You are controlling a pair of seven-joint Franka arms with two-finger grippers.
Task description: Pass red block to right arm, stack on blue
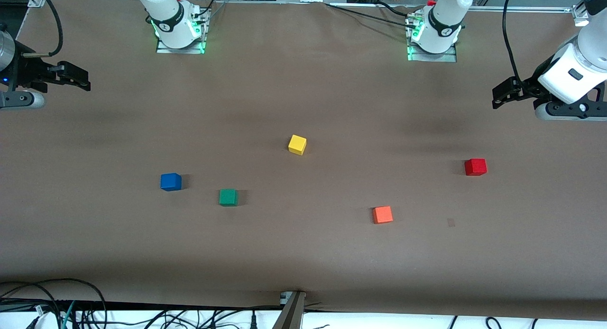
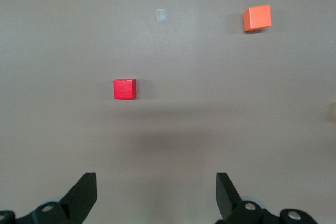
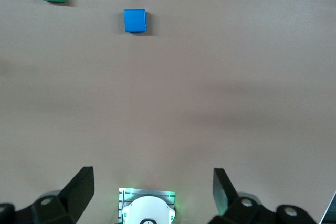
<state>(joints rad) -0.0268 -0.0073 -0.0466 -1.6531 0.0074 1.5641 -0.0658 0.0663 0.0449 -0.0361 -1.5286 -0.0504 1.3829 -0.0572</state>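
Note:
The red block [image 1: 475, 167] sits on the brown table toward the left arm's end. It also shows in the left wrist view [image 2: 125, 88]. The blue block [image 1: 170, 181] sits toward the right arm's end and shows in the right wrist view [image 3: 135, 20]. My left gripper [image 1: 496, 96] hangs open and empty over bare table at the left arm's end, apart from the red block; its jaws stand wide in the left wrist view [image 2: 156, 187]. My right gripper [image 1: 84, 81] hangs open and empty over bare table at the right arm's end [image 3: 153, 182], apart from the blue block.
A green cube [image 1: 228, 196] lies beside the blue block. A yellow cube [image 1: 297, 144] sits mid-table. An orange cube [image 1: 382, 214] lies nearer the front camera than the red block, with a small pale mark [image 1: 450, 222] beside it. Cables run along the table's front edge.

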